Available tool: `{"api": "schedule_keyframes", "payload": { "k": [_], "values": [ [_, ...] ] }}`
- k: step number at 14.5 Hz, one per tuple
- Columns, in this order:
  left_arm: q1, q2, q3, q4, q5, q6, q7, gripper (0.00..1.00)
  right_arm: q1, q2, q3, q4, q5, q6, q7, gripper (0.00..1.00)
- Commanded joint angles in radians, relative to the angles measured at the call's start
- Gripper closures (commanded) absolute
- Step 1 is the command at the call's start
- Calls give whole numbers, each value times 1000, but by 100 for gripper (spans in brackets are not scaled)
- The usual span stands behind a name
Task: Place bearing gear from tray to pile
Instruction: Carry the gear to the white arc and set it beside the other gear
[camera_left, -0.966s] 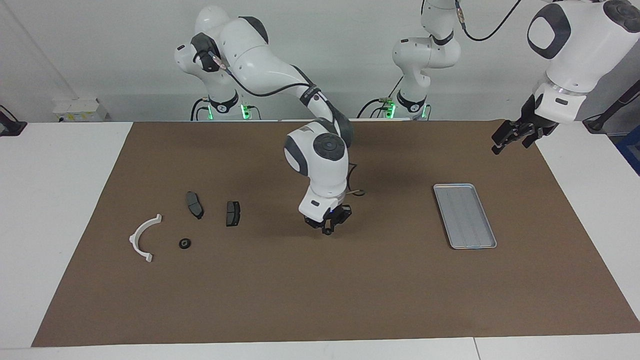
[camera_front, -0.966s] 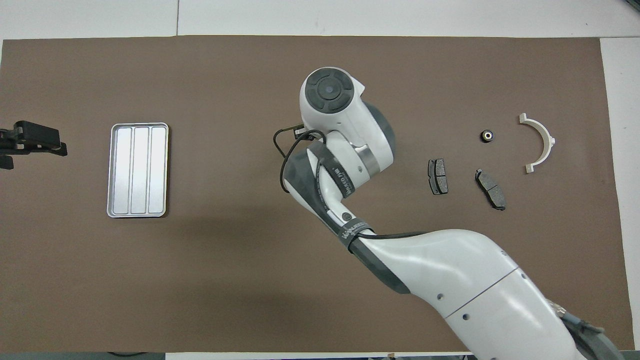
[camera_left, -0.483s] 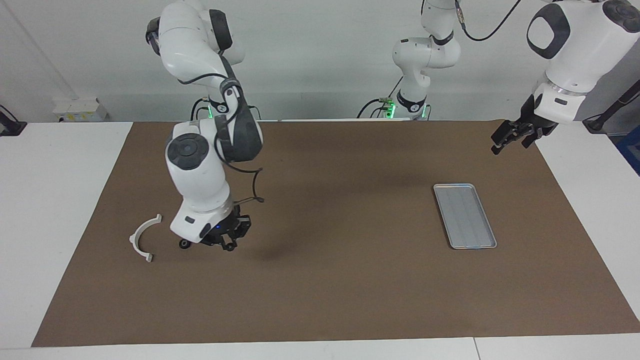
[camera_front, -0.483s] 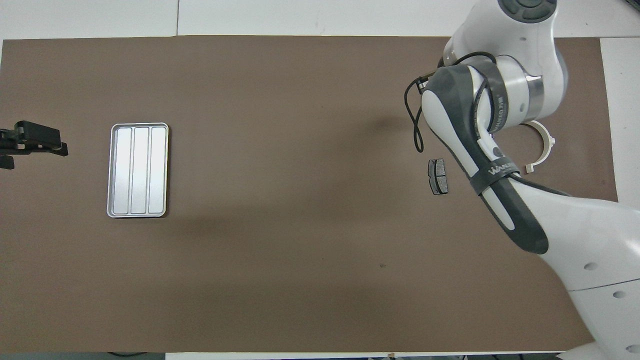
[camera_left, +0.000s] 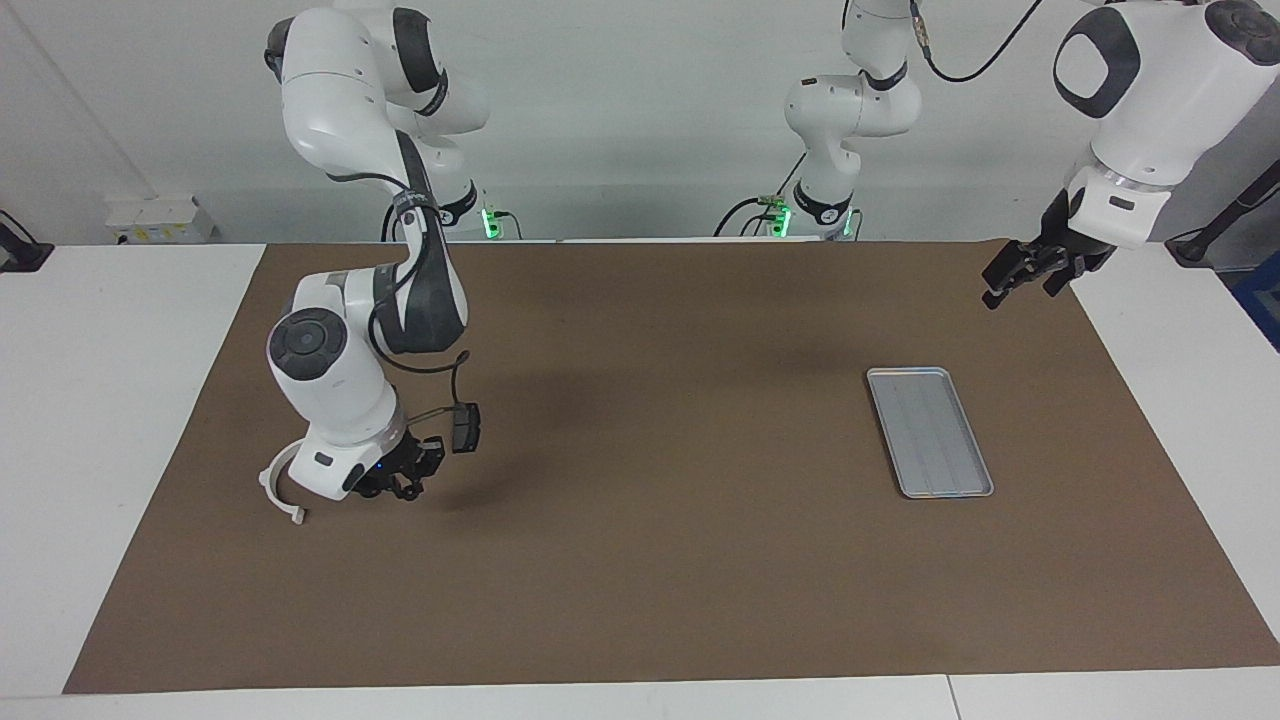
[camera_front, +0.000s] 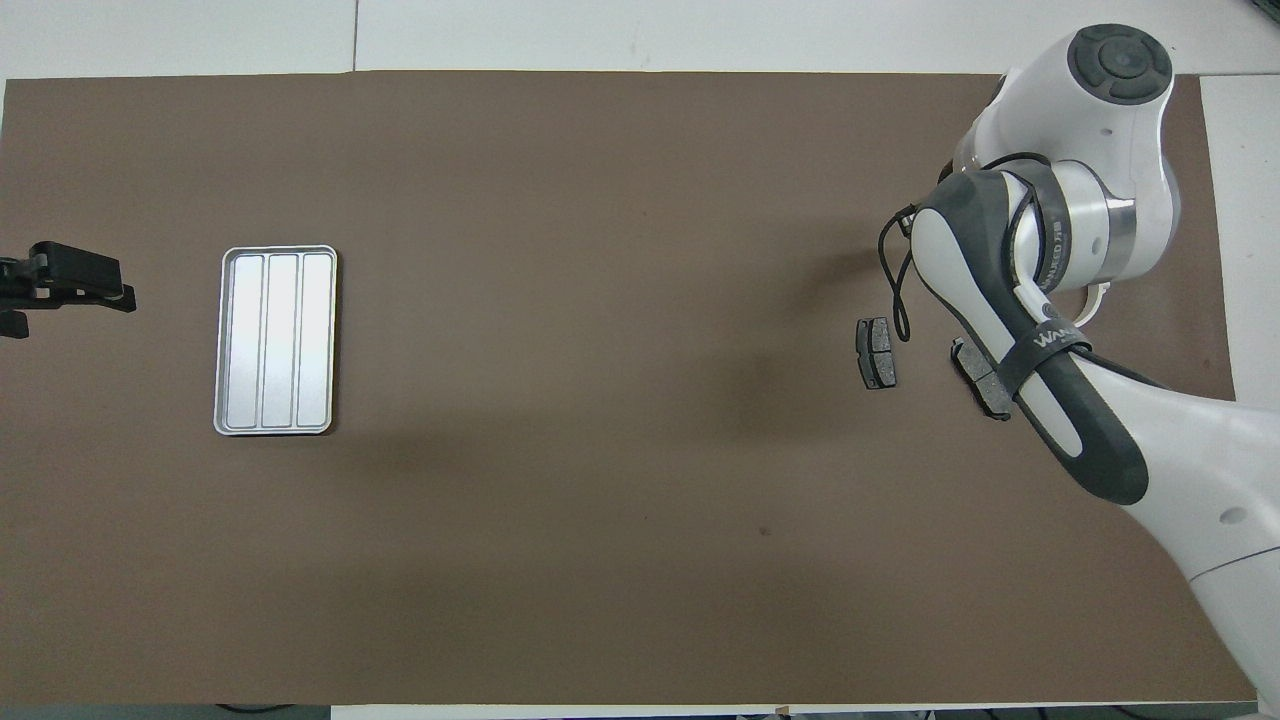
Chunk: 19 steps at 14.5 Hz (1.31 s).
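Swinging from mid-worktop to the pile in a second, the right gripper (camera_left: 400, 487) now hangs low there, beside the bracket (camera_left: 275, 487) near the right arm's end. Its wrist hides the gear; I cannot tell whether the claw grips anything. The tray (camera_left: 929, 431) lies bare. The left gripper (camera_left: 1010, 277) waits. "WANU…" reads on the right arm's strap.

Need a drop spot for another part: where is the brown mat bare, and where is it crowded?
Bare: the brown mat between the ridged silver metal tray and the dark grey brake pad. Crowded: around the white half-ring bracket, where the right gripper hangs low.
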Motion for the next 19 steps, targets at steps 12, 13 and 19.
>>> {"api": "schedule_keyframes", "payload": {
  "k": [12, 13, 19],
  "values": [
    [11, -29, -10, -32, -13, 7, 3, 0, -46, -59, 14, -239, 2, 219, -48, 100],
    [11, -29, -10, -32, -13, 7, 3, 0, -46, -57, 14, -242, 2, 219, -48, 100],
    [11, -29, -10, -32, -13, 7, 3, 0, -32, -71, 15, -282, 4, 218, -21, 100]
  ]
}}
